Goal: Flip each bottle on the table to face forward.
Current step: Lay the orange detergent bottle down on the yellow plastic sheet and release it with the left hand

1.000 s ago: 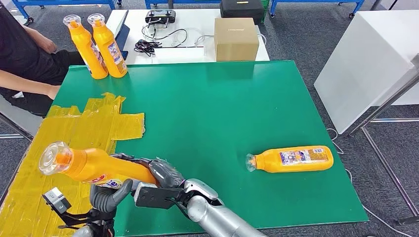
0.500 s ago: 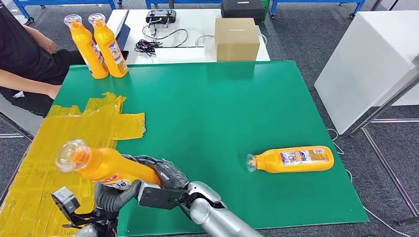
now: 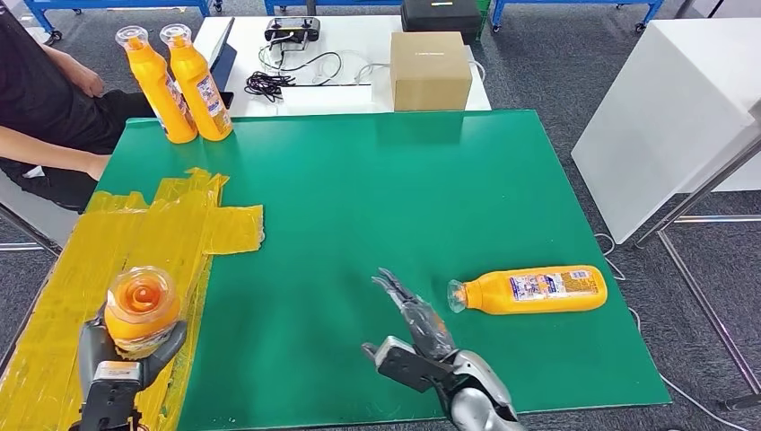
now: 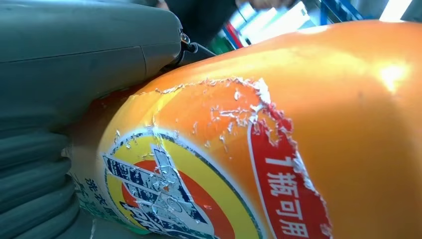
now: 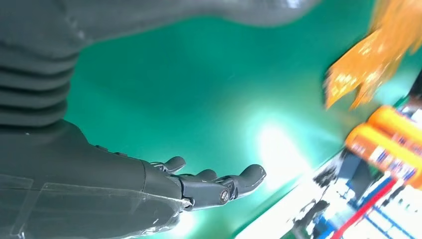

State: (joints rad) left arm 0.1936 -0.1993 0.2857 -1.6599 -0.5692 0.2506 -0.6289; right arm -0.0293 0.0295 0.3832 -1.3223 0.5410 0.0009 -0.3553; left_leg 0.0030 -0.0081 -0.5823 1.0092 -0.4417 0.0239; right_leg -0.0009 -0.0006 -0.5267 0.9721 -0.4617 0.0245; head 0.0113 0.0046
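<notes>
Left robot hand (image 3: 121, 359) grips glossy orange bottle (image 3: 141, 310); right robot hand (image 3: 422, 337) splayed, released

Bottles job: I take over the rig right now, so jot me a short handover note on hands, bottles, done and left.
Left robot hand: grips the held bottle upright, cap toward the head camera, over the yellow tape; the left wrist view shows its worn label.
Right robot hand: open, fingers spread above the green table, near the lying bottle.
Two standing bottles at the far left corner.
Done: apparently those two.
Left: set the held bottle down; stand the lying one up.
</notes>
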